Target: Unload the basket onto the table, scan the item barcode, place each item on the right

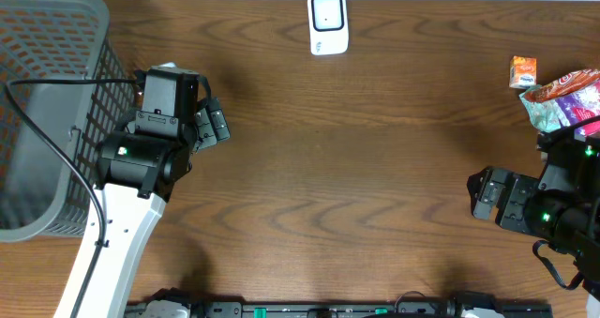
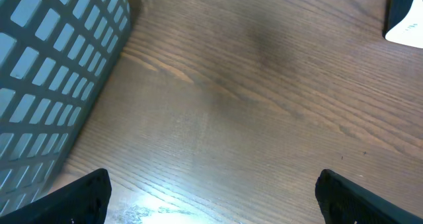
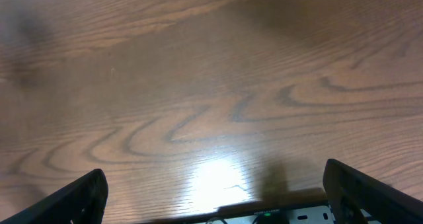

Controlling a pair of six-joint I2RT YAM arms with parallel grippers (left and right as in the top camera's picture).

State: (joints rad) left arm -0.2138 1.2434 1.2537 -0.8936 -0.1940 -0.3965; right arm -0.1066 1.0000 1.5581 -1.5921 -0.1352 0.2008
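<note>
Tabletop [image 1: 375,168] lies under spread left pincer [image 1: 212,124] and right pincer [image 1: 489,194]; only overhead shows snack packets [image 1: 562,98]

Basket [image 1: 56,37] far left, scanner [image 1: 328,22] at the back centre, packets [image 1: 565,97], seemingly heaped, far right.

A brown wood-grain counter [image 1: 375,168] carries a white scanner [image 1: 328,22] at its far edge. Well left of it stands a grey mesh basket [image 1: 47,112]. Well right lie a small orange packet [image 1: 523,71] and colourful snack bags [image 1: 567,98].

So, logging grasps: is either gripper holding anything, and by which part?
Nothing is held: left gripper and right gripper both open above the brown wooden table.
</note>
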